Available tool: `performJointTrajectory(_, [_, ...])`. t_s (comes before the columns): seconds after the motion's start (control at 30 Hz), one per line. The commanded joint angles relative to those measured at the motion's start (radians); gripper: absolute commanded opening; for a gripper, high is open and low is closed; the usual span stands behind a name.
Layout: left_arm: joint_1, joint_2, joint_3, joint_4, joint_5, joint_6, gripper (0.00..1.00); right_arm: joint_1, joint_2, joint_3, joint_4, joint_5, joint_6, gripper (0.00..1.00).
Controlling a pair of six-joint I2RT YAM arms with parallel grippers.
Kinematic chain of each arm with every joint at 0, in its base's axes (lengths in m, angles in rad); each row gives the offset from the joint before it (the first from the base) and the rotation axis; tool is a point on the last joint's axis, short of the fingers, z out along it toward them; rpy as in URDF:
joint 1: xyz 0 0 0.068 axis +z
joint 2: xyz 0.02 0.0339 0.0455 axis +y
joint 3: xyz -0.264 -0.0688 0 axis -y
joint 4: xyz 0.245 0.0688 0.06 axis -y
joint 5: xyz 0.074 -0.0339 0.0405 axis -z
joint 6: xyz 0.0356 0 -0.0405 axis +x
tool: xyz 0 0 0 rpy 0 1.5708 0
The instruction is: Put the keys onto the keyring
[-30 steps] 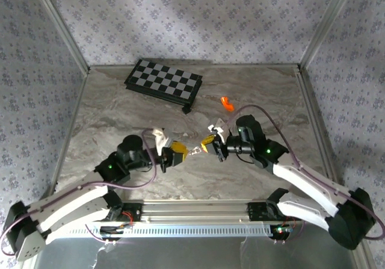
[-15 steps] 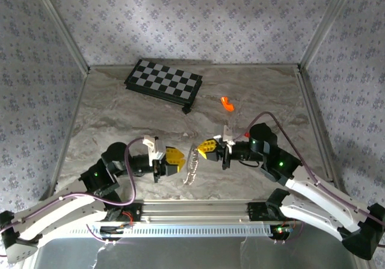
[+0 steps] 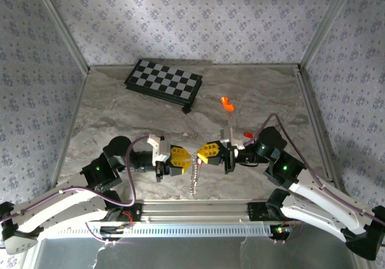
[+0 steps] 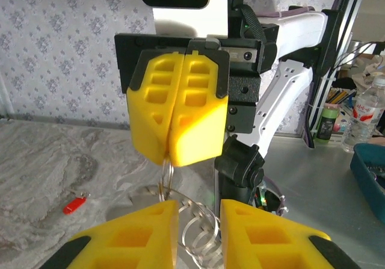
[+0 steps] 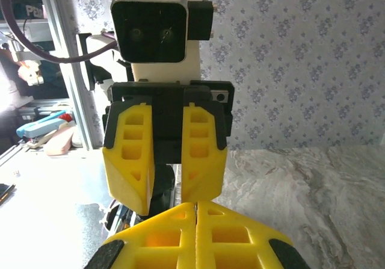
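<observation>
Blue bin (image 4: pixel 368 179) is sitting off past the worktop's edge in the left wrist view; contents are too cropped to tell. R gripper (image 3: pixel 205 153) is pinching the keyring (image 3: pixel 194 174), fingers pressed together, over the worktop (image 3: pixel 120 118) by the middle of its near edge. The ring's loop is poking out under its tips and the chain is hanging down from there. L gripper (image 3: pixel 182 158) is facing it tip to tip, fingers spread, w/ the chain's coils showing btwn them; can't tell if touching. One red key (image 3: pixel 248 135) is lying on the worktop beside the R arm, toward the right edge, apart from the keyring. Orange piece (image 3: pixel 227 103) is lying further back. Chequered board (image 3: pixel 163 81) is sitting at the far edge. Label on the bottle (image 4: pixel 365 114) is too blurred to read.
</observation>
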Motion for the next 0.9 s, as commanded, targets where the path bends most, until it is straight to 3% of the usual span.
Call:
performJointTrajectory(0.0, [-0.008, 0.012, 0.048, 0.037, 0.017, 0.042, 0.24, 0.010, -0.015, 0.025, 0.038, -0.033, 0.013, 0.00])
performJointTrajectory(0.4, [-0.010, 0.064, 0.069, 0.047, 0.013, 0.055, 0.15, 0.020, -0.035, 0.015, 0.008, -0.020, -0.003, 0.00])
performJointTrajectory(0.87, [-0.011, 0.109, 0.066, 0.090, 0.003, 0.038, 0.19, 0.024, -0.040, 0.008, -0.005, -0.010, -0.011, 0.00])
